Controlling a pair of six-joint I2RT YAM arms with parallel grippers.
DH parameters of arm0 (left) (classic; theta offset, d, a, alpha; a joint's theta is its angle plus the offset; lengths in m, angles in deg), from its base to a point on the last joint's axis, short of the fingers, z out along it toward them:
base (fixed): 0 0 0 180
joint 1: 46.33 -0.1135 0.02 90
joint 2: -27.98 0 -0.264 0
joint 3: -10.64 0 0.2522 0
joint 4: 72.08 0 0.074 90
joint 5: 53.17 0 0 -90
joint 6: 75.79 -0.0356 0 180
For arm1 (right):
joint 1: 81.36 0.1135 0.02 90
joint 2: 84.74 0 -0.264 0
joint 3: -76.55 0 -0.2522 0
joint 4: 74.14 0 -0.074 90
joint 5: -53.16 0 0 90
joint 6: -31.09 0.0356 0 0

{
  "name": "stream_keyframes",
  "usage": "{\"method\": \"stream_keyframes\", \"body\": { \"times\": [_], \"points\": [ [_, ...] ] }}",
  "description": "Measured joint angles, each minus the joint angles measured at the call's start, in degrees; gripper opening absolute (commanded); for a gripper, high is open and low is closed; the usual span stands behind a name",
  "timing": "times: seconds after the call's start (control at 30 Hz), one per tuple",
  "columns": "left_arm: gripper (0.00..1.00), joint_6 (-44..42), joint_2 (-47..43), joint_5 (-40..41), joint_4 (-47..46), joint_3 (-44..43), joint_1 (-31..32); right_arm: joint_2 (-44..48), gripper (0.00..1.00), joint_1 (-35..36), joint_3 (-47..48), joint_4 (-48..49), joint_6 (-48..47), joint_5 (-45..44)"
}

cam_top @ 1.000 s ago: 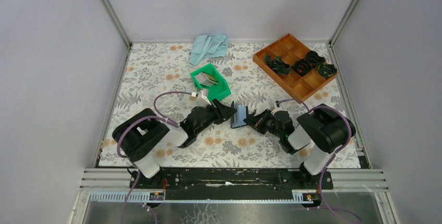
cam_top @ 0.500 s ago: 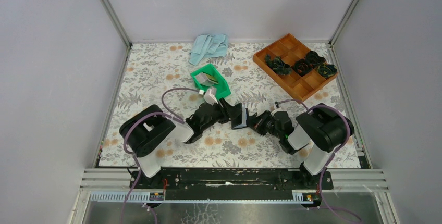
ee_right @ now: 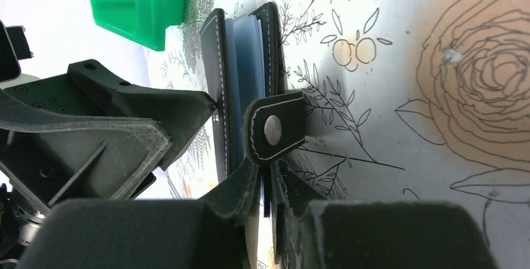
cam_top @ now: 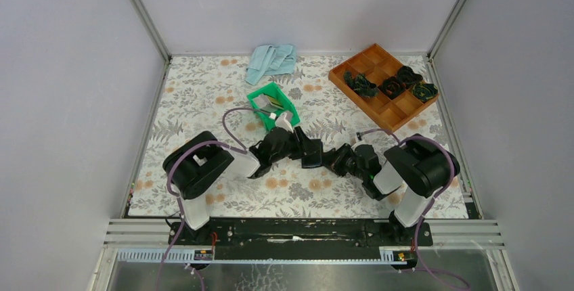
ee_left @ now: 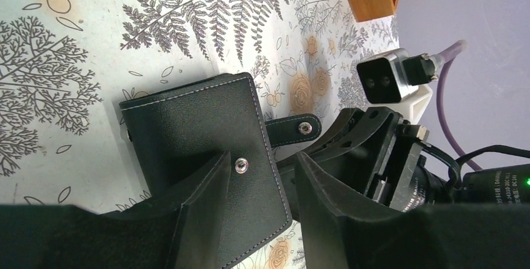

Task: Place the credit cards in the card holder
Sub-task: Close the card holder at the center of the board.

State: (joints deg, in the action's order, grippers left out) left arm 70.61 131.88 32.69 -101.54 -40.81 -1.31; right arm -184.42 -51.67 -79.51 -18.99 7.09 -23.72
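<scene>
The black card holder [cam_top: 313, 153] lies flat on the floral mat between my two grippers, nearly folded shut. In the right wrist view its blue inside [ee_right: 244, 75] and its closure tab [ee_right: 275, 128] show. My right gripper [ee_right: 267, 184] is shut on the holder's thin edge. My left gripper [ee_left: 262, 159] is open, with the holder's black cover [ee_left: 194, 128] and its snap corner between the fingers. The credit cards [cam_top: 269, 103] lie in the green bin [cam_top: 288, 116], greyish and tan.
A brown compartment tray [cam_top: 379, 98] with dark items sits at the back right. A light blue cloth [cam_top: 271, 61] lies at the back centre. The green bin also shows in the right wrist view [ee_right: 134, 0], just behind the holder.
My left gripper has moved right up to the card holder. The holder has gone from showing its blue inside to nearly folded, with the black cover up. The right gripper has stayed put.
</scene>
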Motion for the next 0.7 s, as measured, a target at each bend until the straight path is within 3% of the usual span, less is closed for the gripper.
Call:
{"method": "stream_keyframes", "body": {
  "times": [0.27,0.7],
  "points": [
    [0.49,-0.9,1.5,0.6,4.0,-3.2,0.3,5.1,0.34,0.3,0.1,-5.6,-3.4,-0.4],
    [0.48,-0.9,1.4,3.7,6.5,-3.8,1.5,18.7,0.37,1.2,0.5,-23.9,-10.6,-6.8]
  ]
}}
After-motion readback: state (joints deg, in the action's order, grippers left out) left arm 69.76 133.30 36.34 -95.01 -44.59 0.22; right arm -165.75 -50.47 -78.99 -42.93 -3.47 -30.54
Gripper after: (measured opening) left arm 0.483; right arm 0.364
